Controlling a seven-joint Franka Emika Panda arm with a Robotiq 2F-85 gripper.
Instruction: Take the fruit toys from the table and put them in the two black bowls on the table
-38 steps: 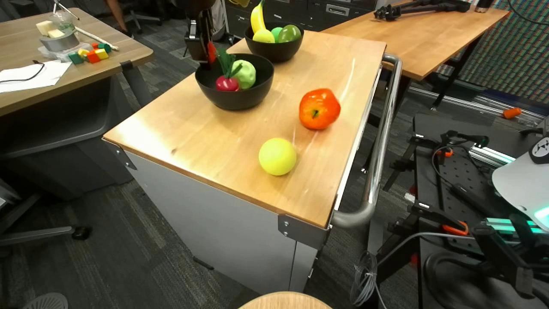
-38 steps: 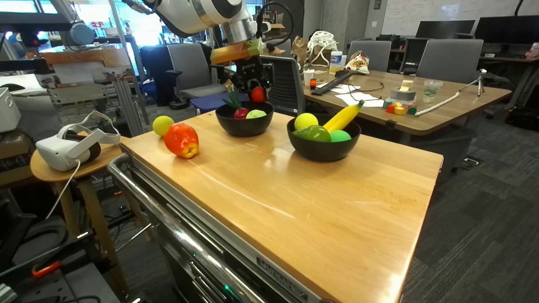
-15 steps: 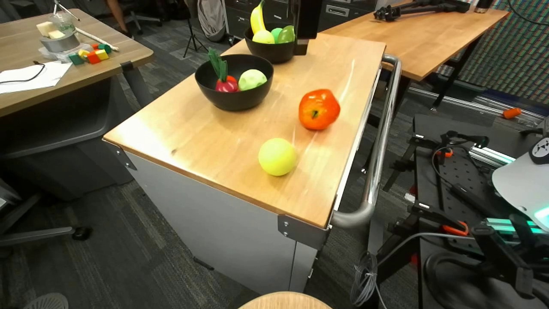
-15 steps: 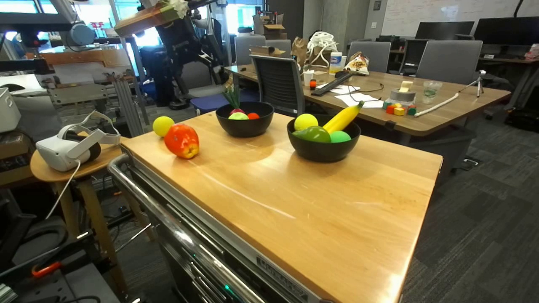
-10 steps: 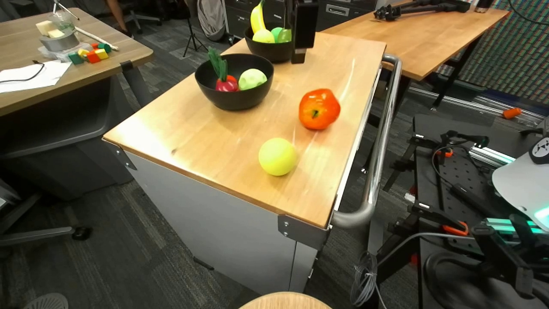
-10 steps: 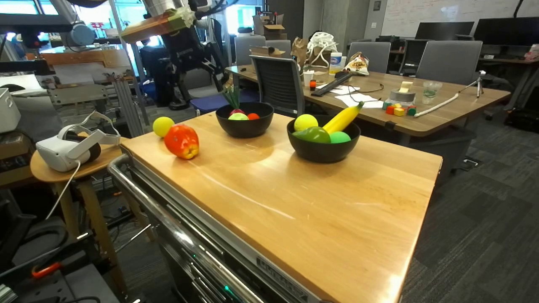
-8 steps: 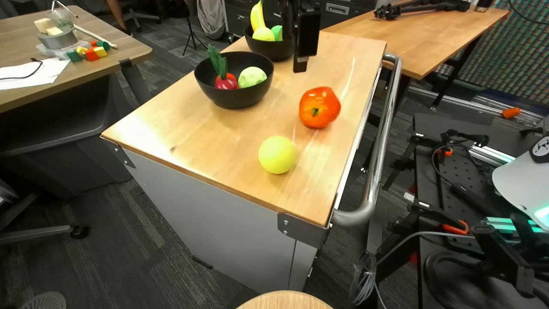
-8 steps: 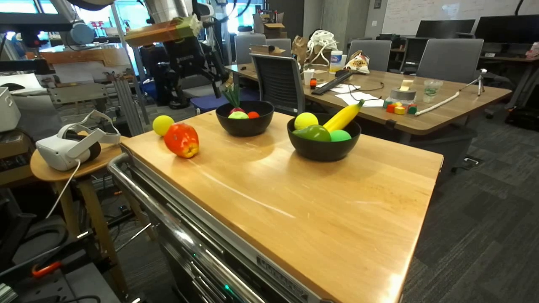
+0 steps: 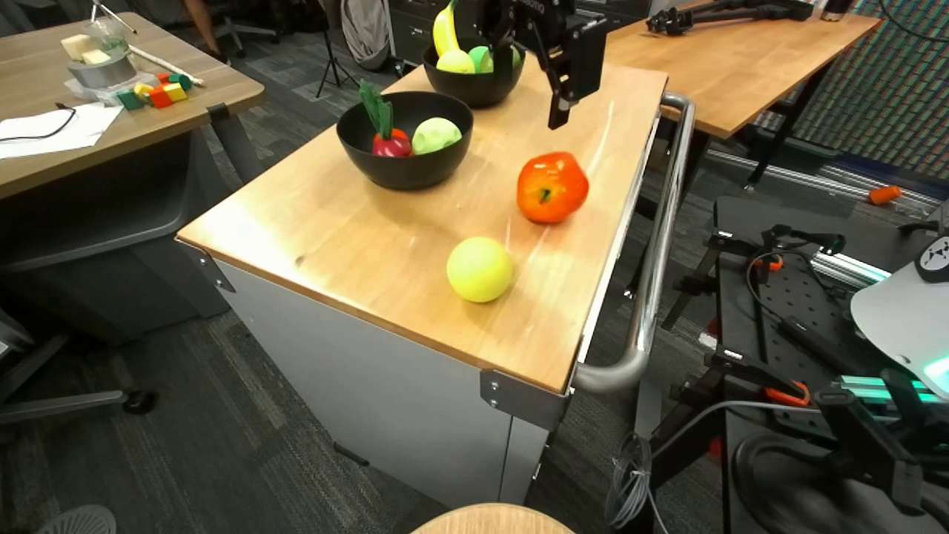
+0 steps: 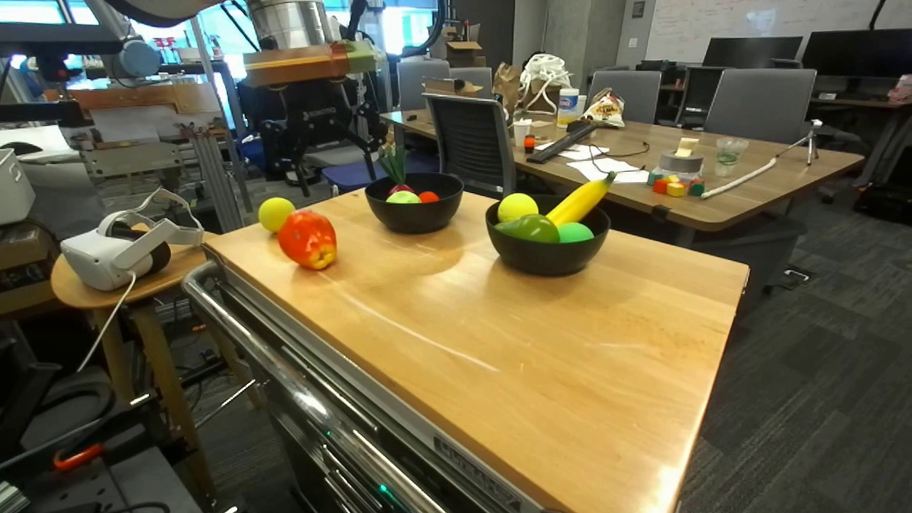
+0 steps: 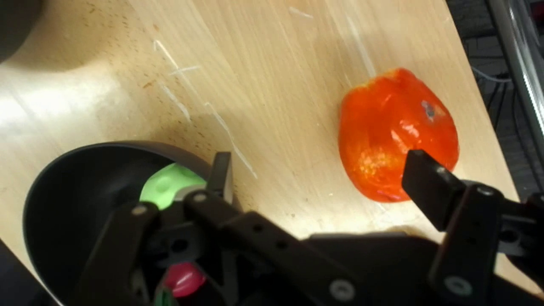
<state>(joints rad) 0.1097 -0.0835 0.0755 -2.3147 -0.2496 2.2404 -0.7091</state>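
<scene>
In the wrist view the gripper (image 11: 323,180) hides much of the nearer bowl (image 11: 72,204) under it, part of the green fruit (image 11: 165,187) and all but a patch of the radish (image 11: 185,278); the lower edge cuts that bowl too. A fingertip (image 11: 429,187) covers a small part of the red fruit (image 11: 382,140). Past the gripper, the farther bowl (image 11: 15,25) is cut down to a dark slice. In an exterior view a finger (image 9: 505,65) blocks most of the avocado (image 9: 517,55) behind it, and in the nearer bowl the radish screens most of the red ball (image 9: 401,135). Above the gripper, the arm (image 10: 292,25) is cut off. Writing on the whiteboard (image 10: 712,18), well beyond the gripper, is too small to read.
</scene>
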